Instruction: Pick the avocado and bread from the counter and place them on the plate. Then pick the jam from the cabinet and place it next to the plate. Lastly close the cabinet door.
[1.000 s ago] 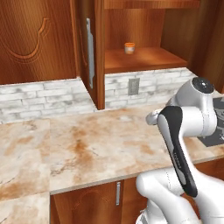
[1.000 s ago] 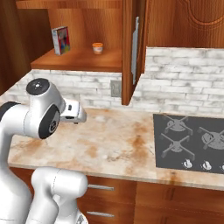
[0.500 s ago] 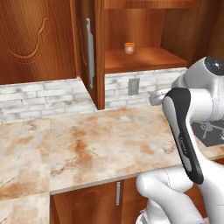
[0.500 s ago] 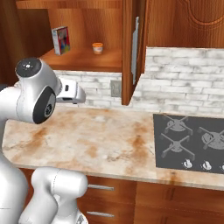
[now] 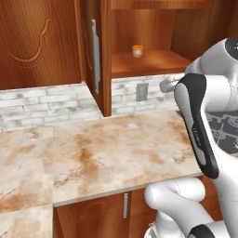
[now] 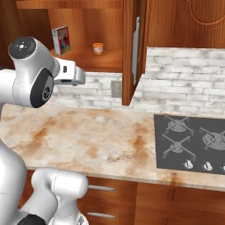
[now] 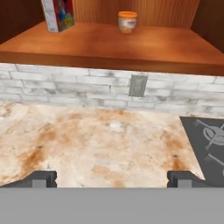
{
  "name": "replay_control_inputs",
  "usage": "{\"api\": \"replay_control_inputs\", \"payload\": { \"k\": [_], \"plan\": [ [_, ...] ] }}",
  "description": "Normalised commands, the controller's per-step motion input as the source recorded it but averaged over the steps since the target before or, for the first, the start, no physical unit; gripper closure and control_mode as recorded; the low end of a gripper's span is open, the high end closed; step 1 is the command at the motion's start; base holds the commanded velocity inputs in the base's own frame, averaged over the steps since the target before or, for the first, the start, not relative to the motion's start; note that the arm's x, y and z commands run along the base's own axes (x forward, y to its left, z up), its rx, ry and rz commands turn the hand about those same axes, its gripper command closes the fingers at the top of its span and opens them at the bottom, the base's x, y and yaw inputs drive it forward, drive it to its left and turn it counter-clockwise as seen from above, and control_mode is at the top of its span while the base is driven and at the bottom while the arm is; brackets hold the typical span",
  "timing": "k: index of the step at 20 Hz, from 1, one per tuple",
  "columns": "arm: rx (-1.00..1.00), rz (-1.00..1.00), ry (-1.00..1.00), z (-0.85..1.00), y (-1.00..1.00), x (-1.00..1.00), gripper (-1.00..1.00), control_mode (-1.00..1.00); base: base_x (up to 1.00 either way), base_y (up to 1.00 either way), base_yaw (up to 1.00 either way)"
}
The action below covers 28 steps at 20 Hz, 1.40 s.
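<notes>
The jam is a small orange-lidded jar standing on the wooden shelf of the open cabinet. In the hand view the jam stands at the top, far ahead of my gripper. The gripper is open, with nothing between its fingertips, and it hovers above the counter. The cabinet door stands swung out, edge-on, showing its long silver handle. The avocado, the bread and the plate are out of view.
A colourful box stands on the shelf left of the jam. A wall outlet sits in the white brick backsplash below the shelf. A black stove top lies in the counter to the right.
My arm has risen and the hand has lifted from near the counter to just below shelf height, facing the cabinet. The gripper stays open.
</notes>
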Motion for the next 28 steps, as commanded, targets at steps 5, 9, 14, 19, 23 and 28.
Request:
{"api": "replay_control_inputs", "payload": {
  "k": [5, 9, 14, 19, 23, 28],
  "plan": [
    [0.0, 0.0, -0.08, 0.38, 0.0, 0.21, -1.0, -1.0, 0.0, 0.0, 0.0],
    [0.0, 0.0, -0.09, 0.23, -0.01, 0.27, -1.0, -1.0, 0.0, 0.0, 0.0],
    [0.01, 0.0, -0.04, 0.01, -0.05, 0.46, -1.0, -1.0, 0.0, 0.0, 0.0],
    [0.06, 0.0, 0.0, -0.15, -0.05, 0.69, -1.0, -1.0, 0.0, 0.0, 0.0],
    [0.05, 0.0, 0.0, -0.23, -0.02, 0.69, -1.0, -1.0, 0.0, 0.0, 0.0],
    [0.01, 0.0, 0.0, -0.22, 0.0, 0.61, -1.0, -1.0, 0.0, 0.0, 0.0]
  ]
}}
